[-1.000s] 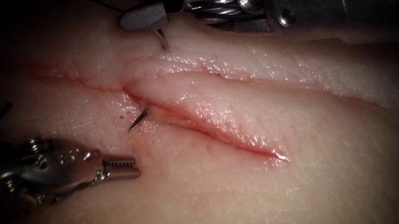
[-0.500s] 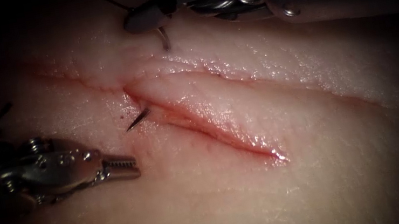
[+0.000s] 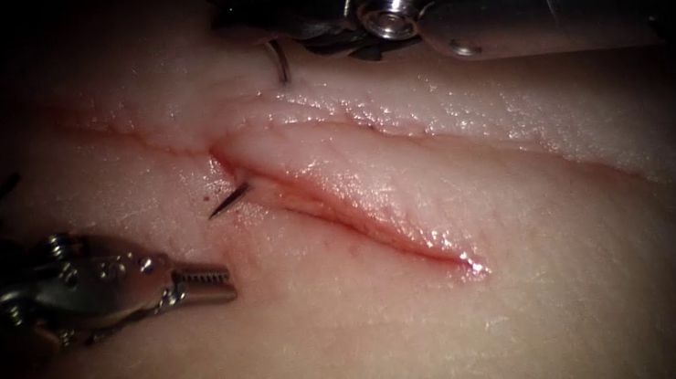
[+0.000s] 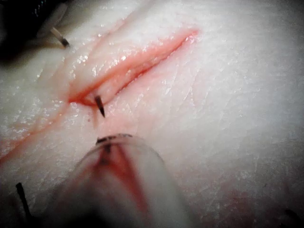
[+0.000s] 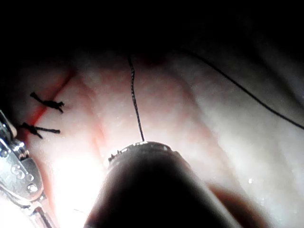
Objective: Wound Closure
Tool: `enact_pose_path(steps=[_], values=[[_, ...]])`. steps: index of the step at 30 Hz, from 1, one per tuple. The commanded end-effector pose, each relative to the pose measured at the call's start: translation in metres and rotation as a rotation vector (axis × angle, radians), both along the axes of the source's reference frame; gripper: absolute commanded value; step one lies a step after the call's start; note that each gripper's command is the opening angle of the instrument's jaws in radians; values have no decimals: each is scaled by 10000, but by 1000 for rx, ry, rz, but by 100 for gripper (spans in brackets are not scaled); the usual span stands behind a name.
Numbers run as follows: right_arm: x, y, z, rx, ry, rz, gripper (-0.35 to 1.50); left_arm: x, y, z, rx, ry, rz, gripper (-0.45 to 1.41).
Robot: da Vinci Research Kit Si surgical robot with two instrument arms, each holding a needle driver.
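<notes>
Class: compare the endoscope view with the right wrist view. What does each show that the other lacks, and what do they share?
Endoscope view: the right tool holds the needle near its tail end, on the right of the cut. The needle is in the tissue, with its tip out on the left of the cut. The left tool, jaws shut, holds nothing.
Right wrist view: two tied stitches with cut ends.
Both: the tissue and the thread.
</notes>
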State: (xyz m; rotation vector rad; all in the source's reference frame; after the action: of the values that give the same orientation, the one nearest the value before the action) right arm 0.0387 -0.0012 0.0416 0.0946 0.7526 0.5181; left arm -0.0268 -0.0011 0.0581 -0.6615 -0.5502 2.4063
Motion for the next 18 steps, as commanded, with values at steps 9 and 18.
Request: enact_pose_path(steps=[9,18], values=[[4,-2,7,42,44,40,-35,-3,-3,5,3,-2,3,7],[-2,-23,34,354,239,154,-35,7,1,2,-2,-3,10,7]])
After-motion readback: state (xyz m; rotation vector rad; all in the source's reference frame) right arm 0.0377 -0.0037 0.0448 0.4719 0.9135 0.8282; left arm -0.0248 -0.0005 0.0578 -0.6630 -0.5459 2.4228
